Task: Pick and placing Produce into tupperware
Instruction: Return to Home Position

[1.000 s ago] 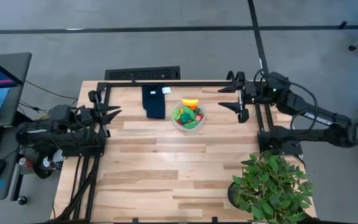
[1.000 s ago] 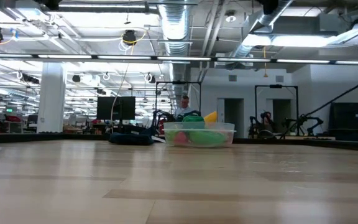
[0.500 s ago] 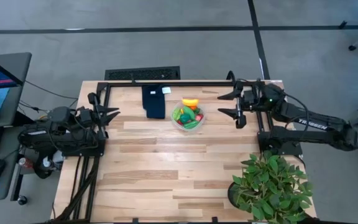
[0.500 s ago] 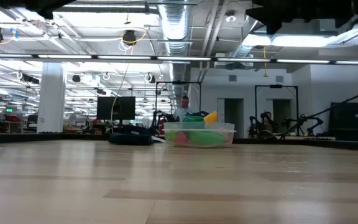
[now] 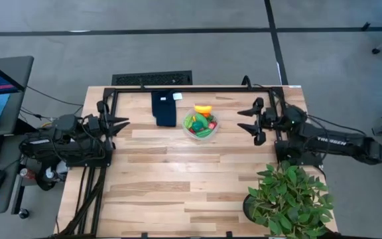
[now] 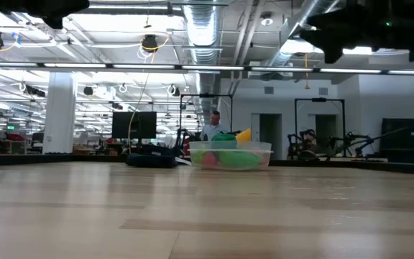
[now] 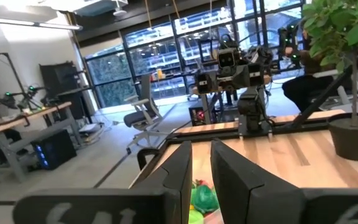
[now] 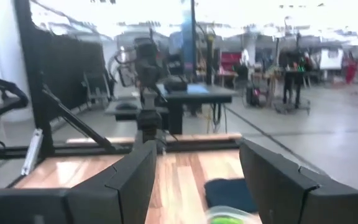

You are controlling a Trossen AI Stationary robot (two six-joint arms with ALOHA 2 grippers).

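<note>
The tupperware [image 5: 201,124] is a small clear round bowl resting on its base near the table's far edge, also seen in the low view [image 6: 230,155]. It holds the produce: green pieces [image 5: 204,131], a small red piece, and a yellow-orange piece [image 5: 203,109] at its far rim. My right gripper [image 5: 241,119] hangs open to the right of the bowl, above the table, and points at it [image 8: 197,168]. My left gripper [image 5: 125,121] waits at the table's left edge with only a narrow gap between its fingers [image 7: 202,168]. Green produce [image 7: 204,198] shows through that gap.
A folded dark blue cloth [image 5: 164,108] lies just left of the bowl. A big potted plant [image 5: 290,199] stands at the near right corner. Black frame rails run along the far edge and both sides. Bare wood fills the middle and near part of the table.
My right arm has drawn back from the far right corner toward the near edge and come lower, its gripper still pointing at the bowl. The bowl and produce have stayed put.
</note>
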